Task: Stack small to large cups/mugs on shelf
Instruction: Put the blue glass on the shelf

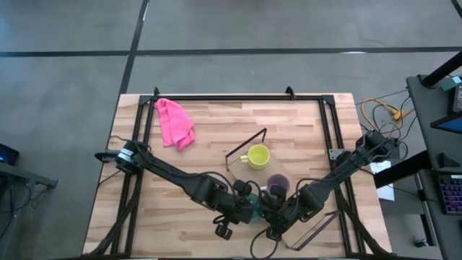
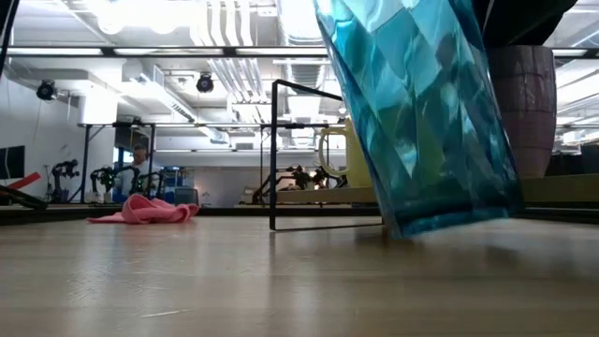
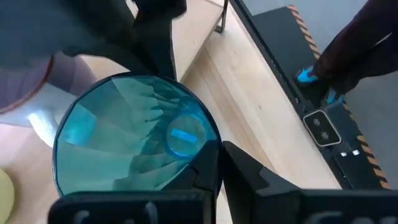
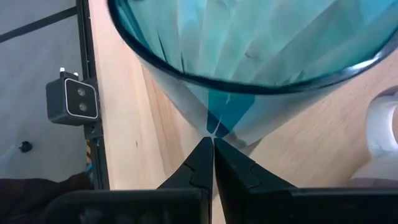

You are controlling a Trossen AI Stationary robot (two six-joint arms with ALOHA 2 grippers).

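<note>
The teal ribbed cup (image 2: 421, 112) is held tilted in the air near the table's front edge, between my two grippers (image 1: 250, 207). Its lower edge (image 2: 398, 227) is a little above the table. My left gripper (image 3: 221, 152) is shut on its rim. My right gripper (image 4: 213, 144) is shut, with its tips at the cup's outer wall. The purple mug (image 1: 278, 183) stands just behind the cup. The yellow mug (image 1: 256, 155) stands farther back, beside a black wire bracket (image 1: 245, 146) of the shelf. The shelf's board hardly shows against the tabletop. My left gripper holds the teal cup by its rim (image 3: 210, 138), one finger (image 3: 202, 171) inside and one (image 3: 252, 180) outside. It comes from above, slanting from the table's left. The cup leans, its whole base off the table. My right gripper touches the cup's outer wall (image 4: 214, 127) below the rim with its shut fingertips (image 4: 202, 155). It comes from the table's right.
A pink cloth (image 1: 174, 123) lies at the far left of the slatted table. A second wire bracket (image 1: 317, 230) lies at the near right. A black frame (image 1: 238, 96) runs along the table's edges. Both arms crowd the near middle.
</note>
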